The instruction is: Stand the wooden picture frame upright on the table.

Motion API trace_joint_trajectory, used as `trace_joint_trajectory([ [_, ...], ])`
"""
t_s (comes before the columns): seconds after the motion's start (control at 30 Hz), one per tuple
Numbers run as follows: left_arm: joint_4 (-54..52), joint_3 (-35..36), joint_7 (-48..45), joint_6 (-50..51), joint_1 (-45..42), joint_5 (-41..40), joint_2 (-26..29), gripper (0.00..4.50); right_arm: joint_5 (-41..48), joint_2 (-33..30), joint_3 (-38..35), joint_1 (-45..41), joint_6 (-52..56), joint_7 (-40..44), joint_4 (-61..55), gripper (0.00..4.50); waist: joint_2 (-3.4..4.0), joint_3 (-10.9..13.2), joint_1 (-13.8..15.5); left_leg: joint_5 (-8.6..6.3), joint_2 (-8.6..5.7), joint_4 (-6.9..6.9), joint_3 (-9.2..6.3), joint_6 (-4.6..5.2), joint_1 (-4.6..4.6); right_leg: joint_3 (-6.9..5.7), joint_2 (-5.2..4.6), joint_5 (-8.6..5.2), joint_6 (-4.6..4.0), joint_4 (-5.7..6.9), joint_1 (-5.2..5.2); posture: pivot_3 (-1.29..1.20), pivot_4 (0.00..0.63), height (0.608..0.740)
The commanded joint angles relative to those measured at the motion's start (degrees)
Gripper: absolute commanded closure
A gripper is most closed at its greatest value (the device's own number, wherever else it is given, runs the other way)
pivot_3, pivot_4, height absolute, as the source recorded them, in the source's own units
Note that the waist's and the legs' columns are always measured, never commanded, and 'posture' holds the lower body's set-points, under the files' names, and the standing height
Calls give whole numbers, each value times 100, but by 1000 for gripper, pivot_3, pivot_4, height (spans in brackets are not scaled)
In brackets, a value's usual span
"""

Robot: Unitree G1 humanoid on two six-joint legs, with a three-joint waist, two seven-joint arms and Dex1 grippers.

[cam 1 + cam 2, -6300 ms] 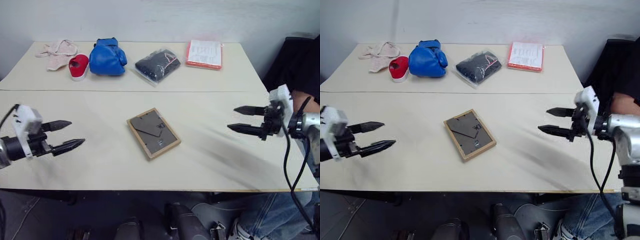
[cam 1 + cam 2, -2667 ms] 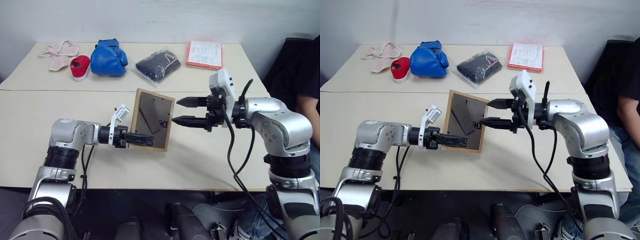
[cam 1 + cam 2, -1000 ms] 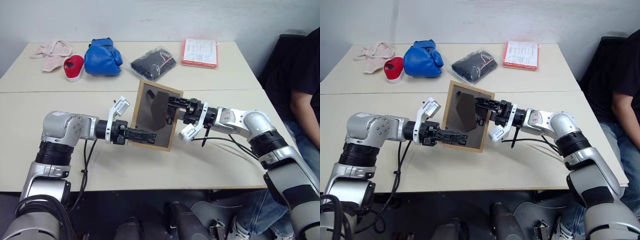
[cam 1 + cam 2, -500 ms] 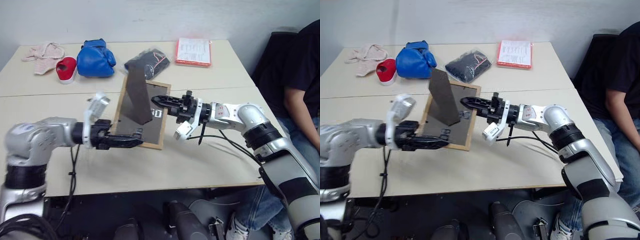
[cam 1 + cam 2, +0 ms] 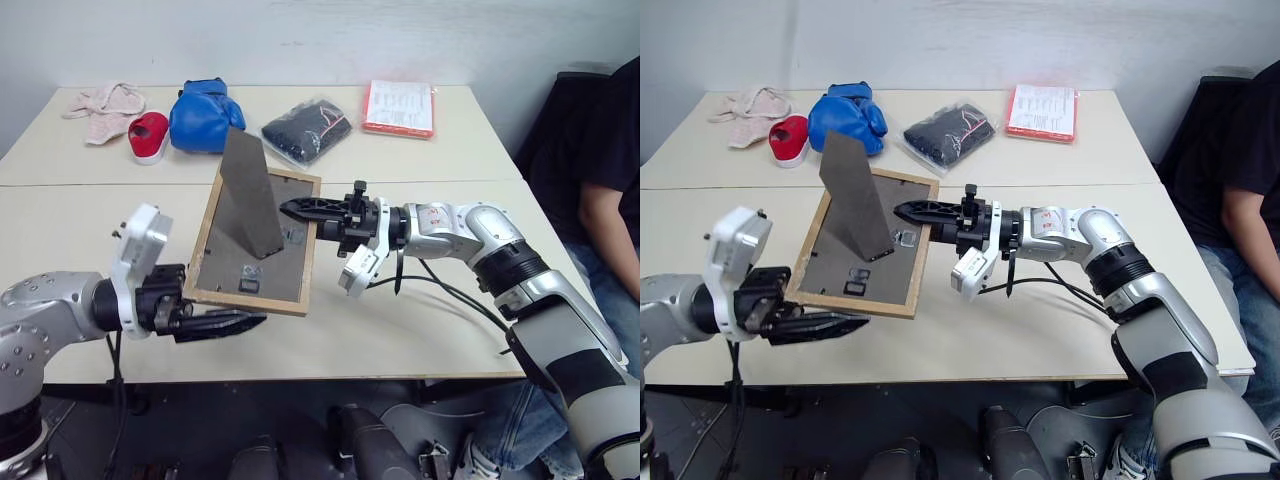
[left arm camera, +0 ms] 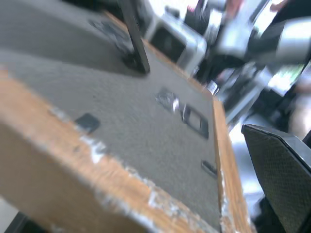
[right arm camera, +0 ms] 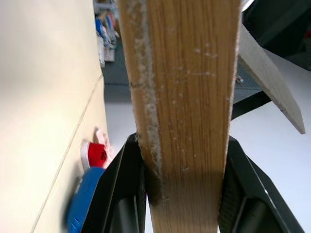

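- Right wrist view: the right gripper (image 7: pixel 182 194) has its jaws clamped on the light-wood edge of the wooden picture frame (image 5: pixel 255 240), one black finger on each face. The head views show this grip at the frame's 3 o'clock edge.
- Head views: the frame is held clear above the bench (image 5: pixel 420 320), tilted, with its grey backing facing up and its easel stand (image 5: pixel 248 195) folded out.
- Left gripper (image 5: pixel 225 322): jaws spread open at the frame's 7 o'clock corner and apart from it. A second ago they pinched the frame's lower edge.
- At 12 o'clock on the bench lie a blue boxing glove (image 5: pixel 203 115) and an orange-edged packet (image 5: pixel 401 106); its print is unreadable.
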Motion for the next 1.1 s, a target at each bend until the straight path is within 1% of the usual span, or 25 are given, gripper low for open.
trace_joint_trajectory([
  [0.03,1237,339,765,569,-423,-14,171,0,-632,-597,-197,193,168,-692,22,3240,-1,0,27,0,0,-3,-1,0,2,0,0,0,0,-2,1,0,150,740],
  [0.13,1633,-7,797,1076,-732,-245,142,0,-939,-656,-191,203,322,-1152,-153,3240,-1,0,-3,-3,-4,-6,5,8,-6,4,-1,0,0,-12,-2,0,150,740],
  [0.2,1717,-138,719,1235,-825,-312,128,0,-1056,-649,-164,181,377,-1263,-166,3240,-3,0,-109,-5,-1,-7,19,9,-7,11,0,3,6,-10,-6,0,150,740],
  [0.23,1701,-233,678,1176,-840,-243,164,0,-994,-622,-153,168,378,-1174,-57,3240,-3,1,-152,-4,-1,-11,20,7,-5,11,1,3,6,-8,-7,0,150,740],
  [0.33,1529,-411,450,768,-780,-14,338,0,-349,-477,-228,180,242,-640,475,3240,-5,2,-193,4,3,-20,18,-10,2,8,6,2,3,-3,-11,0,150,740],
  [0.47,977,14,139,42,-547,14,535,0,1313,-194,-265,310,-120,786,1333,3240,-5,2,-222,12,3,-24,12,-20,11,5,8,0,-3,3,-5,0,150,740],
  [0.53,736,243,121,-247,-370,67,596,0,2083,-83,-260,395,-175,1546,1529,3240,-5,2,-241,12,3,-26,12,-19,11,5,7,0,-3,2,-5,0,150,740],
  [0.6,574,610,218,-350,-235,-93,590,0,3073,31,-289,561,-15,2507,1554,3240,-5,2,-254,12,4,-30,9,-19,12,3,7,0,-3,-1,-3,0,150,740],
  [0.67,262,976,392,-692,-27,53,559,0,5060,313,-491,1033,1242,4377,951,3240,-8,1,-261,12,6,-29,6,-18,12,0,6,0,-3,-2,-1,0,150,740],
  [0.7,73,1065,476,-1018,133,332,530,0,6136,469,-657,1306,2388,5361,411,3240,-9,0,-263,12,10,-28,1,-18,15,-6,6,0,-3,-3,5,0,150,740],
  [0.73,-75,1150,570,-1227,264,474,481,0,6939,602,-836,1501,3353,6019,-40,3240,-7,2,-254,12,11,-28,-3,-18,14,-9,6,0,-3,-2,5,0,150,740],
  [0.77,-179,1204,646,-1314,379,508,450,0,7413,699,-1008,1609,4163,6350,-373,3240,-6,2,-240,12,12,-27,-5,-18,16,-10,4,0,-2,7,8,0,150,740],
  [0.8,-281,1241,690,-1412,495,533,420,0,7814,770,-1158,1698,4950,6591,-683,3240,-3,4,-217,12,13,-26,-6,-18,15,-10,3,0,-2,11,7,0,150,740],
  [0.83,-361,1262,759,-1446,595,514,398,0,8202,851,-1325,1749,5796,6689,-946,3241,-2,4,-193,11,12,-24,-6,-18,11,-11,1,0,-2,29,3,0,150,740],
  [0.9,-522,1245,834,-1568,787,539,368,0,8807,951,-1537,1805,7263,6815,-1316,3241,-2,4,-142,10,12,-21,-6,-17,8,-11,0,0,-3,27,-2,0,150,740],
  [0.97,-641,1199,870,-1679,950,557,365,0,9083,1027,-1662,1853,8252,6941,-1519,3241,-2,4,-75,9,12,-22,-8,-16,8,-12,0,-1,-4,20,-2,0,150,740],
  [1.0,-670,1181,884,-1705,1005,532,369,0,9135,1073,-1705,1888,8568,7013,-1578,3241,-2,4,-47,8,13,-22,-10,-16,8,-15,0,-1,-5,7,-2,0,150,740],
  [1.1,-668,1131,891,-1785,1073,487,409,0,9081,1280,-1873,1918,9139,6992,-1512,3241,-2,4,17,6,12,-23,-9,-11,7,-15,-1,-1,-5,0,0,0,150,740],
])
